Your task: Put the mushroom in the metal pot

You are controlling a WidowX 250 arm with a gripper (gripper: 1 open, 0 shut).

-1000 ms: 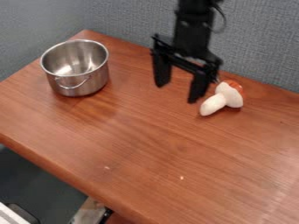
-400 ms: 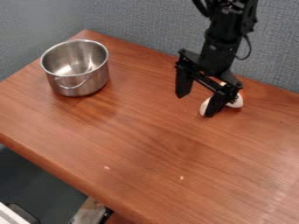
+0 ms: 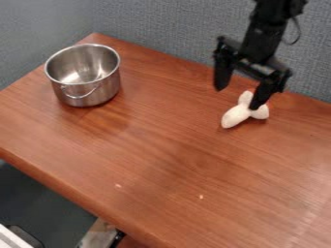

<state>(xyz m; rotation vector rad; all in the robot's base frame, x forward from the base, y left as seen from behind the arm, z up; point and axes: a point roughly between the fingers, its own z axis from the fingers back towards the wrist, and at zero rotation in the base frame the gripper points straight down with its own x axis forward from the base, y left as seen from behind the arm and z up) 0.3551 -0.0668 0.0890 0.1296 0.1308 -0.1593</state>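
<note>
The wooden table (image 3: 155, 165) is carrying the metal pot (image 3: 83, 75) at its far left corner, well apart from everything else. The gripper (image 3: 247, 89) is hanging at the far right with its fingers spread wide and empty. The mushroom (image 3: 242, 111) is lying on its side just below them, untouched. It is looking light, rigid and rounded, likely to roll; pinching across the thick pale stem seems safest. Since a second ago, the gripper has been shifting rightward and farther back.
</note>
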